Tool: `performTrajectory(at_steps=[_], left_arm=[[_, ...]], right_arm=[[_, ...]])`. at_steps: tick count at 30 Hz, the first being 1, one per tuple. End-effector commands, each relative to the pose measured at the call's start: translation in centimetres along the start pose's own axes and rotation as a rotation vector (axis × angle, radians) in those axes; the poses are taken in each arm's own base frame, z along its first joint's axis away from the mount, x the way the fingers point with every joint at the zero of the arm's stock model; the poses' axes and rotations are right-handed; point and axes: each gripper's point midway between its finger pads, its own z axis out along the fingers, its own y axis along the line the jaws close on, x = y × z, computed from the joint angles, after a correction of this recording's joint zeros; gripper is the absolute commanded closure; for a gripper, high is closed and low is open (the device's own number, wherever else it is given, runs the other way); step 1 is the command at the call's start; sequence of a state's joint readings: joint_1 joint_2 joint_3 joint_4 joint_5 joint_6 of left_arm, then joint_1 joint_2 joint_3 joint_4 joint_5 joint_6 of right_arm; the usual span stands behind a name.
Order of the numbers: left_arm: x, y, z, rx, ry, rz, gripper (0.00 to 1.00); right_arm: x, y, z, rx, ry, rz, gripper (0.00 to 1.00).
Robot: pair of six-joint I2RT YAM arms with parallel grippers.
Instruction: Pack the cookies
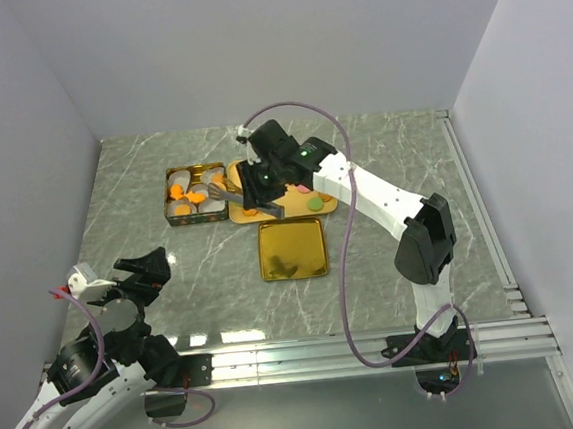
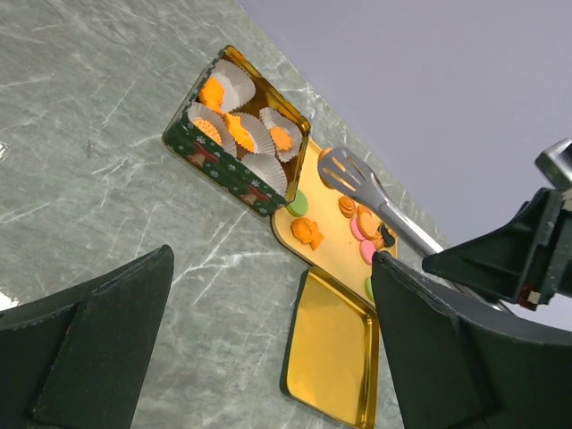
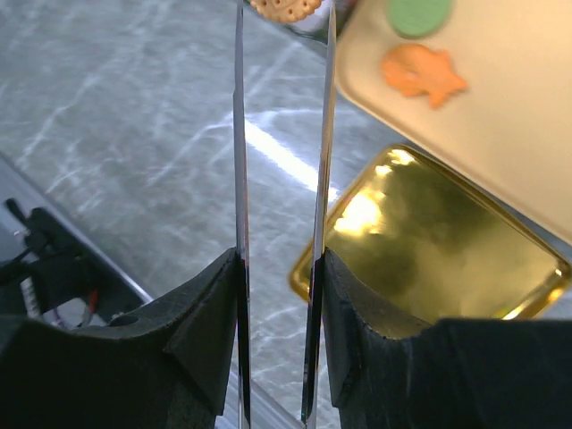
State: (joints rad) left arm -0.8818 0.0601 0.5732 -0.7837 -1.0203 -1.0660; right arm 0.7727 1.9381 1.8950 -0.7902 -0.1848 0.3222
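Right wrist only: tan round cookie [image 3: 286, 7] sits between the tips of the tongs [image 3: 239, 134]; the tips show clear of the arm in the top view. Left wrist shows the other cookies [image 2: 308, 232] on the tan-yellow board [image 2: 335, 252], some in paper cups [image 2: 237, 89] in the tin [image 2: 219, 165]. Right tool [image 3: 280, 268] half closed, clamping the tongs. Left tool [image 2: 273, 259] spread wide, empty, over the table [image 2: 89, 134], well apart from the tin

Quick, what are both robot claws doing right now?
Left gripper: open, empty.
Right gripper: shut on the tongs, a cookie between their tips.
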Motion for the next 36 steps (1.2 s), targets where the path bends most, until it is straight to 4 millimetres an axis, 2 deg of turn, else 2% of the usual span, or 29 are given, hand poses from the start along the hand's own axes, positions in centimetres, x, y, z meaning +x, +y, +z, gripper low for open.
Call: performTrajectory(at_steps=[1, 10, 14, 29, 36], left_arm=[[-1.0, -0.9, -0.3, 0.031, -0.013, -0.031, 0.02], [-0.8, -1.0, -0.3, 0.038, -0.001, -0.029, 0.00], [-0.7, -1.0, -0.4, 0.038, 0.001, -0.032, 0.01], [-0.5, -1.0, -0.5, 0.042, 0.016, -0.035, 0.01], [-0.5, -1.0, -0.5, 0.044, 0.015, -0.042, 0.01]], right_arm=[[-2.2, 2.2, -0.4, -0.058, -0.059, -0.016, 0.61], [-0.8, 3.4, 1.6, -0.053, 0.001, -0.040, 0.62], [-0.4, 3.0, 2.8, -0.024, 0.023, -0.036, 0.63], [-0.7, 2.1, 4.8, 0.031, 0.025, -0.011, 0.63], [-0.9, 1.8, 5.0, 0.053, 0.022, 0.008, 0.55]])
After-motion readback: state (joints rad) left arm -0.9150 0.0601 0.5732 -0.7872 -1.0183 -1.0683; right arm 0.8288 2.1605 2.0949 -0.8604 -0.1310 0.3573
